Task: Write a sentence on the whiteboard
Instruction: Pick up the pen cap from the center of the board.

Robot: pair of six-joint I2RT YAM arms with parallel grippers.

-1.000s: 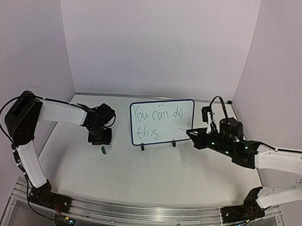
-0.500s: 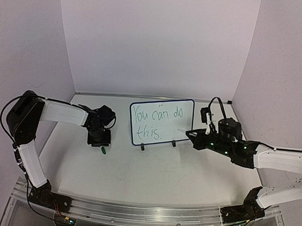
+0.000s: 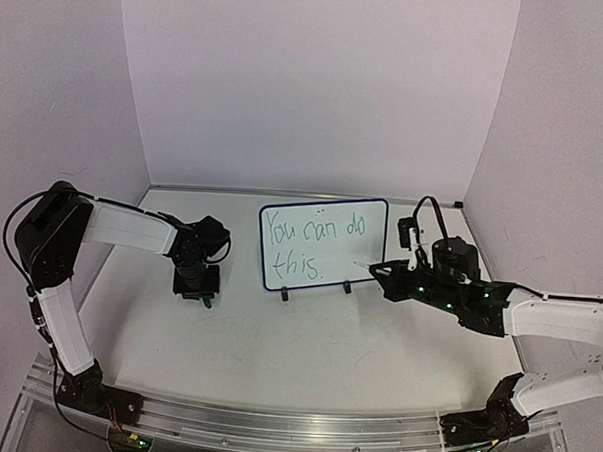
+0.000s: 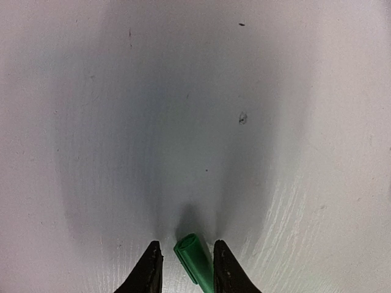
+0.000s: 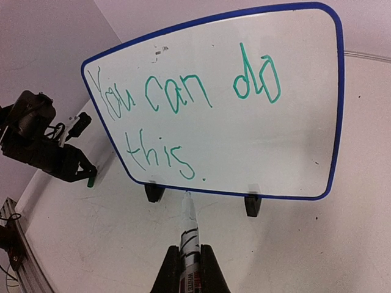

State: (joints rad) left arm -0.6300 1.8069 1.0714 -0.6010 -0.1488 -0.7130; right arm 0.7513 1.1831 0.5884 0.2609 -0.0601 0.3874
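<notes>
The whiteboard (image 3: 327, 215) (image 5: 287, 140) stands tilted on two black clip feet at the middle of the table. On it the sentence (image 3: 311, 238) (image 5: 177, 101) reads "You can do this." in green, on two lines. My right gripper (image 3: 383, 269) (image 5: 189, 249) is shut on the white marker pen (image 5: 189, 223), whose bare tip sits just below the board's lower frame, under the full stop. My left gripper (image 3: 199, 293) (image 4: 186, 243) points down at the table with the green cap (image 4: 195, 264) (image 3: 207, 301) between its jaws. The right finger touches the cap; a gap shows on the left.
The board's two feet (image 5: 154, 192) (image 5: 252, 205) rest on the white tabletop (image 3: 306, 346). White walls (image 3: 308, 86) close the back and both sides. The left arm (image 5: 36, 143) shows at the far left of the right wrist view.
My left gripper has come down over the green cap and its jaws have narrowed around it. The right gripper with the pen has shifted slightly left.
</notes>
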